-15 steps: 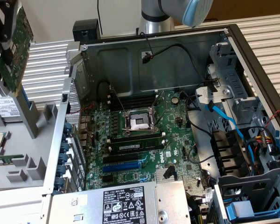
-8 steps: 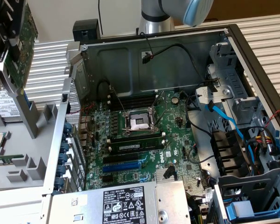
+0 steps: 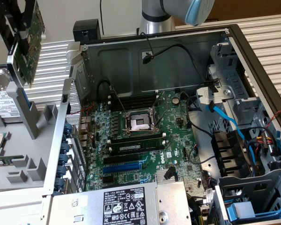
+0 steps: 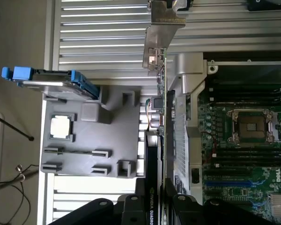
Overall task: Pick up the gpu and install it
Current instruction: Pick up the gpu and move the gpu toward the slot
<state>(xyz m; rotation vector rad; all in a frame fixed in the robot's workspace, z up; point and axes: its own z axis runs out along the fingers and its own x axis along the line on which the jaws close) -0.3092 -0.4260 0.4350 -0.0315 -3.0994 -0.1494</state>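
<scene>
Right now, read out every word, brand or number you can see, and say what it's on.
"QUADRO": black cover of the graphics card in the pincer.
"DELL": black label on the power supply.
"DELL": the green motherboard.
Fine print on that label, and the hard drive sticker: too small to read.

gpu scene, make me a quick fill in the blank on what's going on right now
1. The hand is ____ on the gpu.
2. In the exterior view the gpu is held outside the computer case, toward that view's ____.
3. The hard drive standing in the gray tray has ____ rails.
Missing words: shut; left; blue.
</scene>
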